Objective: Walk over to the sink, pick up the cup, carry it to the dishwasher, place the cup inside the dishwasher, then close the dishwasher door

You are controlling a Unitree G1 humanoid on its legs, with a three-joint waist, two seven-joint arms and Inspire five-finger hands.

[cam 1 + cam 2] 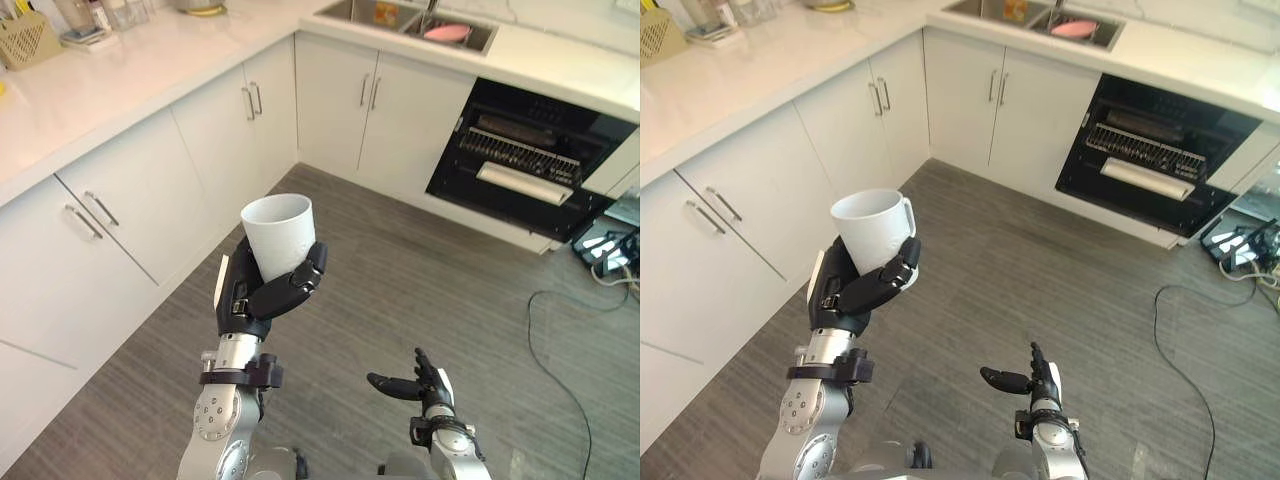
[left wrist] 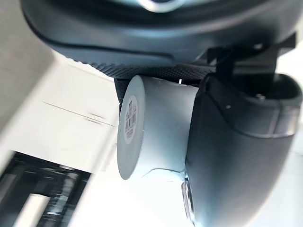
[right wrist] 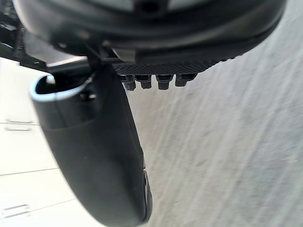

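- Fingers (image 1: 292, 288) of left hand (image 1: 240, 295) are curling round the lower part of the white cup (image 1: 280, 232), thumb pressing on the other side.
- Cup is sitting upright in that hand, mouth up, at centre-left of the frame, raised over the grey wood-look floor (image 1: 420, 270).
- Left wrist view is showing the cup's base with a sticker on it, wedged between palm and thumb.
- Right hand (image 1: 428, 384) is hanging low at lower centre-right, fingers straight and loosely spread, thumb sticking out sideways, holding nothing.
- Dishwasher (image 1: 530, 160) is standing open at upper right, dark inside, rack showing.
- Sink (image 1: 385, 15) is lying at the top centre in the white counter (image 1: 130, 70), a pink item (image 1: 447, 32) resting in it.
- White cabinets (image 1: 150, 190) are running along the left side.
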